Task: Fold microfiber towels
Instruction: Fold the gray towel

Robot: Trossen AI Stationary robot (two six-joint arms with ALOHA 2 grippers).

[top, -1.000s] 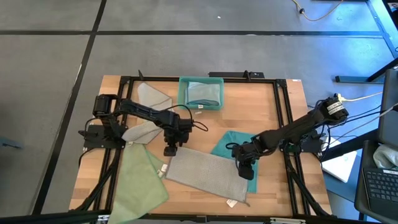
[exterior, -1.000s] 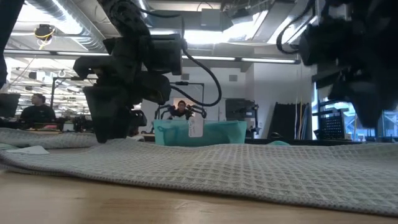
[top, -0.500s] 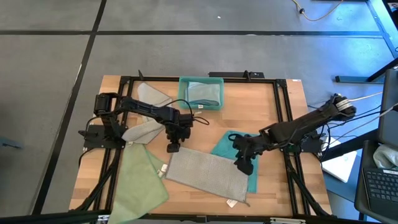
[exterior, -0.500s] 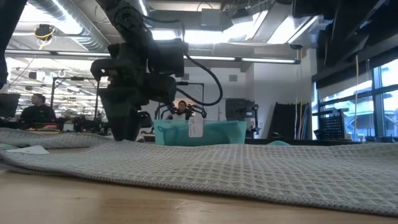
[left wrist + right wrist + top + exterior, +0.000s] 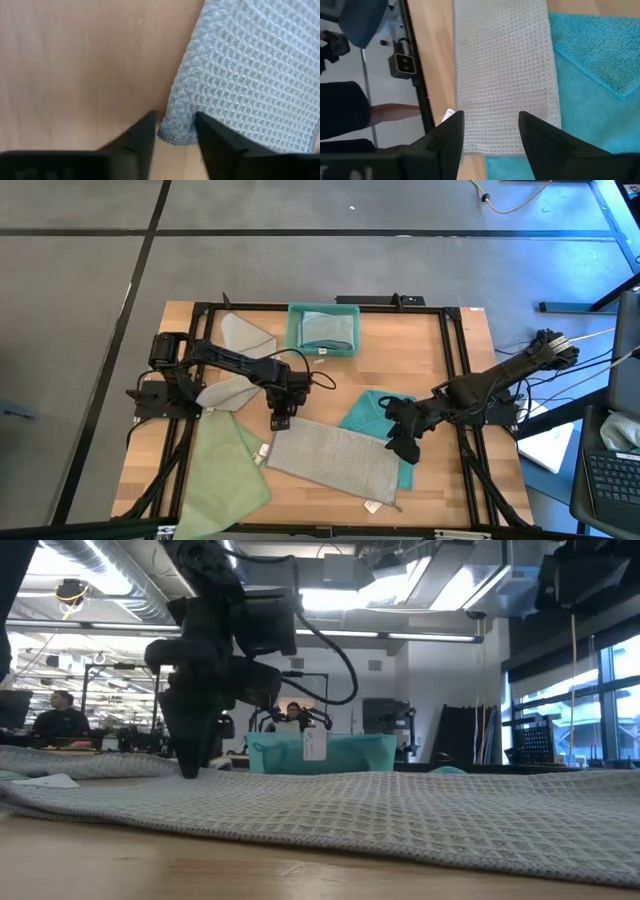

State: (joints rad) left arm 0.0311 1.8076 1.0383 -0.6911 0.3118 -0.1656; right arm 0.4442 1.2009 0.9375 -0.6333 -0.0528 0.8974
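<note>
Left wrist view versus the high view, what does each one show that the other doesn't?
Only the left wrist view shows the left gripper open, its fingers straddling the grey towel corner. Only the high view shows the right gripper over that towel's other end, plus the teal towel, green towel and bin. Both show the grey towel on the wooden table.

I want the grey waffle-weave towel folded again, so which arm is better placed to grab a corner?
Left. The left gripper is open and straddles a corner of the grey waffle-weave towel. The right gripper, also open, hovers above the towel's other end.
</note>
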